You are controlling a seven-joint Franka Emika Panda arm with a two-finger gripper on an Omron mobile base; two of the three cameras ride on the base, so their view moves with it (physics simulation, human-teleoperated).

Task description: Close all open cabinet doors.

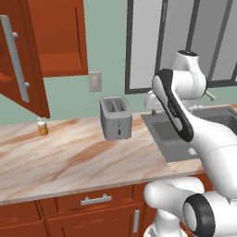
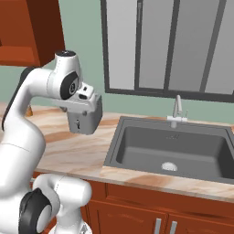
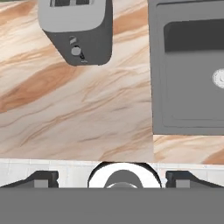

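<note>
1. The door (image 1: 21,60) hangs open at the top left, above the counter (image 1: 69,157) and the small jar (image 1: 42,127).
2. It looks hard, stiff and a bit heavy, swinging on hinges.
3. Best to push its flat front near the bar handle (image 1: 15,58).
4. The claw (image 3: 111,178) points down at the counter, its fingers spread wide with nothing between them.

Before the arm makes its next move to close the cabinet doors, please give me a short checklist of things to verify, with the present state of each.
1. Open door found: ok. A cabinet door stands swung out over the counter, upper left in the left base view.
2. Its handle visible: ok.
3. Gripper empty: ok. Its fingertips are wide apart with nothing between them.
4. Gripper near the door: not ok. It faces down at the counter, between toaster and sink.
5. Things under the door: not ok. A small bottle stands just below its lower corner.
6. Other doors open: cannot tell.
</note>
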